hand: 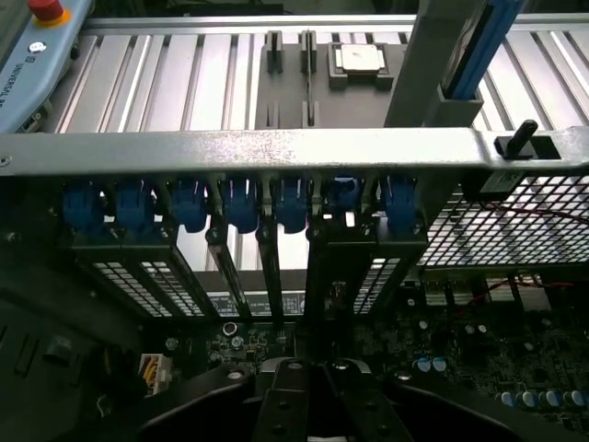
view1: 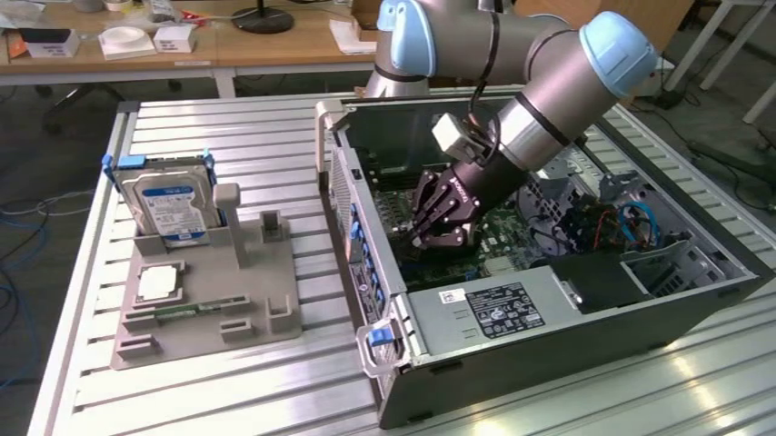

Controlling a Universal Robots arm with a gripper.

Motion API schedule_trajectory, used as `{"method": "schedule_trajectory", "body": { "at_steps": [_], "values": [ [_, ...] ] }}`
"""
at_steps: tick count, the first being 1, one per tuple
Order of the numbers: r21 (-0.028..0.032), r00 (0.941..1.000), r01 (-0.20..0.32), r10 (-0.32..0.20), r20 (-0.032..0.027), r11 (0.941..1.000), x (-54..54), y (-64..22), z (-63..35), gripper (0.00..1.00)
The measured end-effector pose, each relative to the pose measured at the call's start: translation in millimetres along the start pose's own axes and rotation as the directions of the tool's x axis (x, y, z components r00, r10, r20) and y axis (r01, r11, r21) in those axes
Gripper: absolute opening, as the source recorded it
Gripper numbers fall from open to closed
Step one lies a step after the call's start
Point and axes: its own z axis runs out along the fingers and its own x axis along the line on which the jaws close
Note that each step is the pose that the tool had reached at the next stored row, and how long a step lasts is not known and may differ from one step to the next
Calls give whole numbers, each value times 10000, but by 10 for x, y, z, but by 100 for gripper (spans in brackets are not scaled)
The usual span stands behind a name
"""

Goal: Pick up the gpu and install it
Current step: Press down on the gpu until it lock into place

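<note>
End effector sits low inside computer case, gpu seemingly slotted.

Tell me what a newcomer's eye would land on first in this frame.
The arm's hand reaching down inside the open computer case, just above the motherboard. Next, the blue-labelled hard drive standing upright in the grey holder at the exterior view's left, on the slatted table.

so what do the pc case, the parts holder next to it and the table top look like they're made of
The pc case looks like sheet metal, painted dark outside and bare grey on its rim, with a punched mesh panel in the wrist view. The parts holder looks like matte grey plastic, possibly printed: blocky moulded slots, no shine. The table top seems to be slotted aluminium profile, silvery with glare streaks.
</note>
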Motion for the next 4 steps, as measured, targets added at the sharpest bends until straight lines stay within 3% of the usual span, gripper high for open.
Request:
{"method": "schedule_trajectory", "body": {
  "at_steps": [4],
  "values": [
    [0, 10000, 8, -8, -6, 10000, 0, 0, 0, 10]
  ]
}}
